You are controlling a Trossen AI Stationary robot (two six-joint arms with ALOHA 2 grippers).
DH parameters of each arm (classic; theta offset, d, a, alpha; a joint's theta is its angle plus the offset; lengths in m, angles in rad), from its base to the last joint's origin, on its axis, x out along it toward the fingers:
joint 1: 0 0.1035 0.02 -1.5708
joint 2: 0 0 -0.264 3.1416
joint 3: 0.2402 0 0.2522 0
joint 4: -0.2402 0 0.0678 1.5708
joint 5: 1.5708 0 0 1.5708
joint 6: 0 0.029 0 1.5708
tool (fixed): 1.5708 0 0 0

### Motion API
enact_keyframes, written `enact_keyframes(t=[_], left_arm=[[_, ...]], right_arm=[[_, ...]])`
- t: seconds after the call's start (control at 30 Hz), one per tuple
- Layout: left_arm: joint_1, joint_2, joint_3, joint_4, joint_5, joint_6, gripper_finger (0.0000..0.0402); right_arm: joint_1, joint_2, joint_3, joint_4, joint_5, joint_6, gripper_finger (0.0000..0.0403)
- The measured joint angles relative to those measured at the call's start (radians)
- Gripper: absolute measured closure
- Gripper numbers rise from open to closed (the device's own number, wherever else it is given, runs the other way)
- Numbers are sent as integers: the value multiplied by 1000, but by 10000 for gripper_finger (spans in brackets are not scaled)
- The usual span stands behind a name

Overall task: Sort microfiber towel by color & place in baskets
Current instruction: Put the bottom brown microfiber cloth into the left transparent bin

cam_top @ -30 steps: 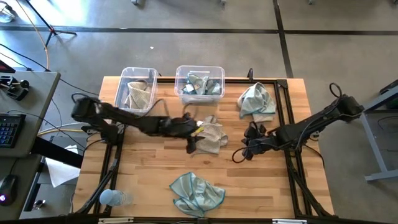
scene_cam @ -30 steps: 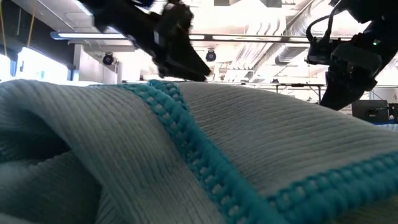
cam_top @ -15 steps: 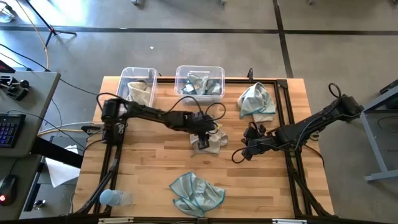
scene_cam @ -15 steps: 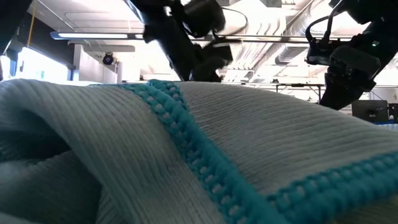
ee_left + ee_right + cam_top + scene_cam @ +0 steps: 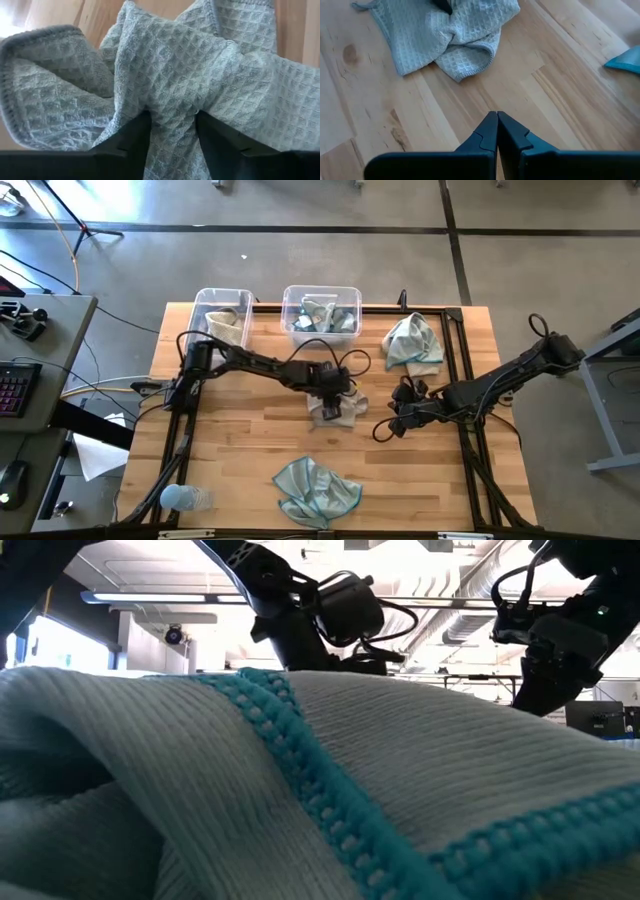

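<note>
High view: left claw (image 5: 333, 402) straddles grey towel (image 5: 340, 412).

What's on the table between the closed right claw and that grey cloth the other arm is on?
Nothing: in the right wrist view only bare wooden table lies between the right gripper and the grey towel.

Two clear baskets (image 5: 221, 317) (image 5: 321, 311), two loose teal towels (image 5: 412, 343) (image 5: 315, 490), two loose beige-grey towels (image 5: 337, 410).

Even bright overhead light; ceiling lamps (image 5: 420, 560) glare, nearest towel (image 5: 300, 800) blurred.
</note>
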Motion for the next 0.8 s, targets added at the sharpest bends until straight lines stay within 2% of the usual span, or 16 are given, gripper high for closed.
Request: enact_keyframes(t=[0.1,0.2,0.27,0.5,0.8], left_arm=[[-7,2,0,-5,-2,-8,299],[-14,-9,-1,-9,-24,-8,368],[-18,-19,-3,-11,-26,-11,390],[-24,-162,-13,-77,-10,-17,398],[-24,-435,-9,-166,-108,-20,401]], right_arm=[[0,0,0,0,13,1,403],[0,0,0,-1,28,1,403],[0,0,0,-1,30,1,403],[0,0,0,0,32,3,403],[0,0,0,0,36,1,403]])
